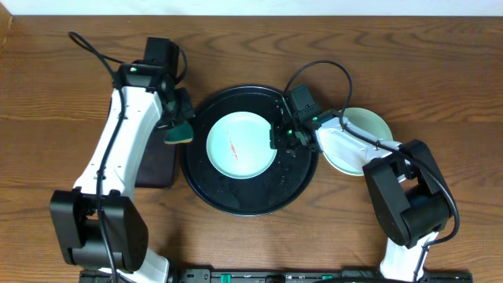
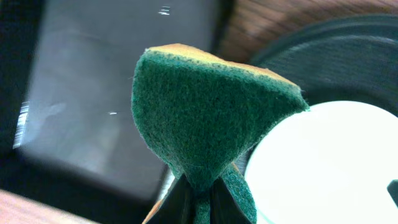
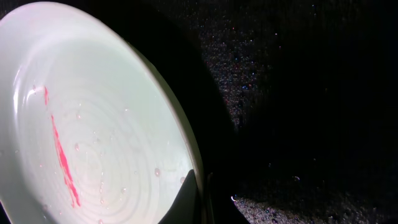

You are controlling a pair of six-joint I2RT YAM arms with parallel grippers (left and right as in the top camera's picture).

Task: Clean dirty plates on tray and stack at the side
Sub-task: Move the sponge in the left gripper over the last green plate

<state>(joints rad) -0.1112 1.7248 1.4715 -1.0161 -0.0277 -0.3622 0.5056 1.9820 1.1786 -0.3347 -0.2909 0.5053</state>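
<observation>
A pale turquoise plate (image 1: 240, 145) with a red smear lies in the round black tray (image 1: 244, 200). My right gripper (image 1: 280, 132) is shut on the plate's right rim; in the right wrist view one finger (image 3: 189, 196) lies over the rim of the smeared plate (image 3: 93, 130). My left gripper (image 1: 178, 126) is shut on a green and yellow sponge (image 2: 205, 106), held just left of the tray's rim, apart from the plate (image 2: 329, 168). One pale plate lies on the table right of the tray, partly under my right arm. No yellow plate shows.
A smaller rectangular dark tray (image 1: 157, 167) lies left of the round tray, partly under my left arm; it also shows in the left wrist view (image 2: 87, 93). Water drops speckle the round tray's floor (image 3: 292, 93).
</observation>
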